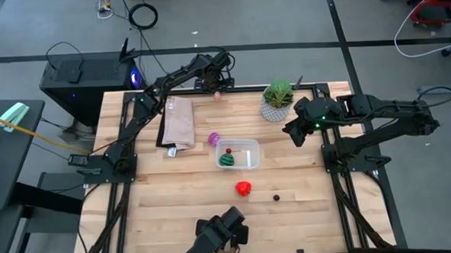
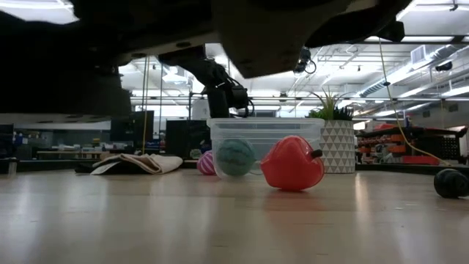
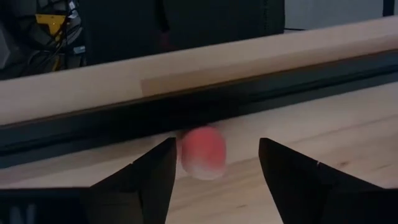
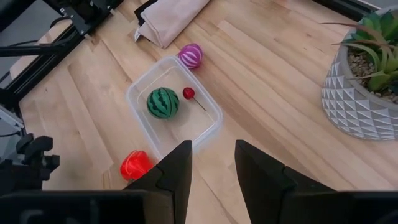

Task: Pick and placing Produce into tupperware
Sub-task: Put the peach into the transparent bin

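Here the open left gripper (image 3: 214, 168) straddles a smooth, round pink ball (image 3: 203, 152) on pale wood.

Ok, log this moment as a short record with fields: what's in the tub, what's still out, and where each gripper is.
tub: clear tupperware, mid-table
in tub: green striped ball; tiny red piece with a stem
out, beside tub: purple-pink ball
out, on table: red lumpy piece; small dark bit; pink ball at the far edge
left gripper: open, at the pink ball, nothing held
right gripper: open, raised, near the potted plant
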Motion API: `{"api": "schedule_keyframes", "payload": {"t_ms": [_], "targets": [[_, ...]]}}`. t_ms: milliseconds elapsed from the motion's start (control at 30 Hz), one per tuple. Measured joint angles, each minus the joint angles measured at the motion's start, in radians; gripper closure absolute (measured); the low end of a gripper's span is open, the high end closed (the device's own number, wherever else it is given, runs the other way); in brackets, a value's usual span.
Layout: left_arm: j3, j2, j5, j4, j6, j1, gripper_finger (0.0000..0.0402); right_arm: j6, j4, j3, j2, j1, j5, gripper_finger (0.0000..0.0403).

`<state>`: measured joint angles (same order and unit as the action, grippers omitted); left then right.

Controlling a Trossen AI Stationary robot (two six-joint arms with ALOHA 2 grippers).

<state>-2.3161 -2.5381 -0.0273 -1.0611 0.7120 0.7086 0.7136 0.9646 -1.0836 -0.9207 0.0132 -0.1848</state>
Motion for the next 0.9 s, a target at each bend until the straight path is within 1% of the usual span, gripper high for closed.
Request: {"api": "schedule_keyframes", "payload": {"t_ms": [200,367,767,900], "targets": [[-0.001,-0.009,0.014,-0.013,-0.016,-0.001,0.0170,0.000,0.000,0.000,0.000,0.000,0.000,0.0274],[0.000,-0.032,-0.008,-0.031,-0.016,-0.003,0.0170,-0.001,0.000,0.000,0.000,0.000,0.000,0.0274],[0.000,-0.037,-0.011,-0.005,-0.050,-0.011,0.0171,-0.002,0.000,0.000,0.000,0.000,-0.001,0.0274],[0.000,-0.037,-0.007,-0.005,-0.074,-0.011,0.0181,0.000,0.000,0.000,0.000,0.000,-0.001,0.0274]]}}
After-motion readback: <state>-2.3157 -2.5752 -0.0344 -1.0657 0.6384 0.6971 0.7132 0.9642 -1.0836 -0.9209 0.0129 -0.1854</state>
